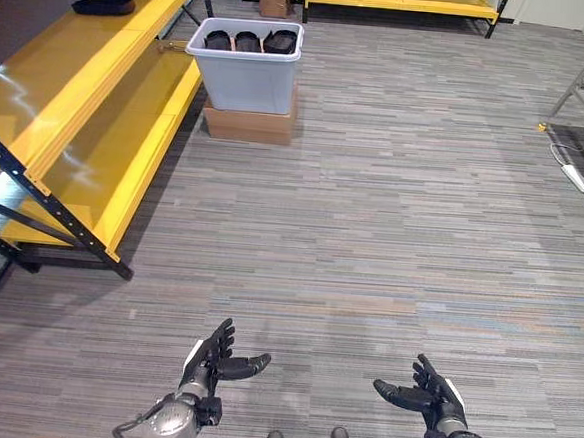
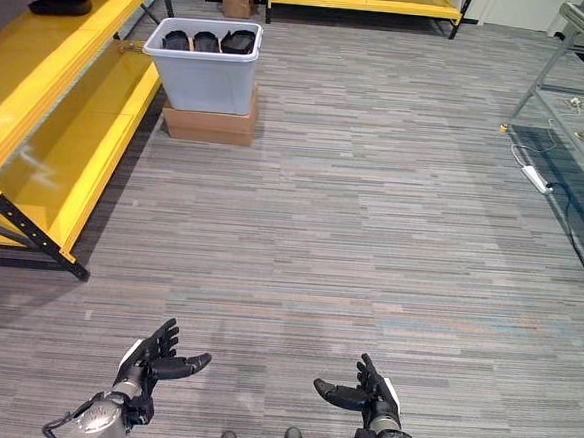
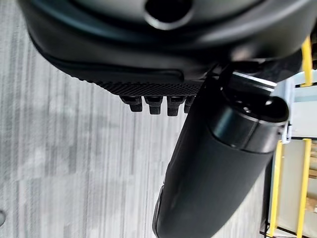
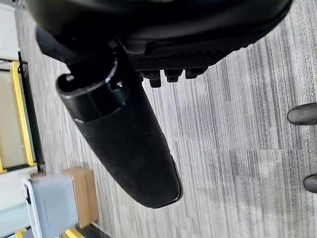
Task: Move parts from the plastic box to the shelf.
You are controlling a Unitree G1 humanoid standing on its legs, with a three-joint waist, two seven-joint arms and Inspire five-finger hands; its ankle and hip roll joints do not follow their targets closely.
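At the upper left, the yellow shelf (image 1: 76,84) runs along the frame's edge, with a few dark parts (image 1: 103,5) already lying on its top level. Right of it, near the top, the box (image 1: 244,70) sits on a cardboard carton (image 1: 248,126), and three dark parts (image 1: 248,42) stand in it.

At the bottom, left of centre, the left hand (image 1: 210,366) hangs over the carpet with fingers spread and relaxed, thumb pointing inward, holding nothing. Right of centre, the right hand (image 1: 422,394) mirrors it, fingers loose and apart, also empty.

Both hands are well apart from the box. The likely trouble lies in the approach: the box is perched on the carton just beside the shelf's edge, so a careless reach could nudge it off or knock an arm against the shelf.
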